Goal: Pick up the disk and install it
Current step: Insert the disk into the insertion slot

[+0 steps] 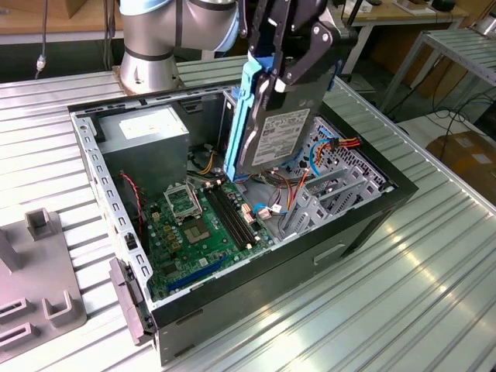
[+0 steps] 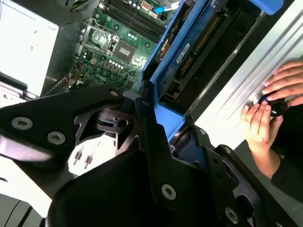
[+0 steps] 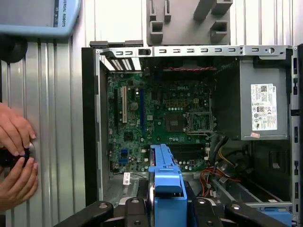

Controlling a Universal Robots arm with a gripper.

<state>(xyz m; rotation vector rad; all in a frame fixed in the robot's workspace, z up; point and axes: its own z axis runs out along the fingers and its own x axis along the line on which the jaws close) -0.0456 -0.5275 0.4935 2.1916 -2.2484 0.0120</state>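
Note:
The disk [image 1: 277,133], dark grey metal with a pale label and a bright blue carrier frame, hangs on edge and tilted over the open computer case [image 1: 364,225]. My gripper [image 1: 285,71] is shut on the disk's upper end, one black finger on each flat side. The lower end hovers well above the parts inside the case, near the silver drive cage [image 1: 329,194]. In both wrist views the blue carrier [image 2: 189,56] [image 3: 165,187] sticks out from between my black fingers [image 3: 132,208] toward the case interior.
A grey power supply [image 1: 147,132] fills the case's far corner. Coloured cables [image 1: 271,209] lie near the cage. A grey fixture block [image 1: 39,287] sits on the exterior view's left. A person's hands [image 3: 16,161] rest on the ribbed table beside the case, near a blue-edged tablet [image 3: 38,19].

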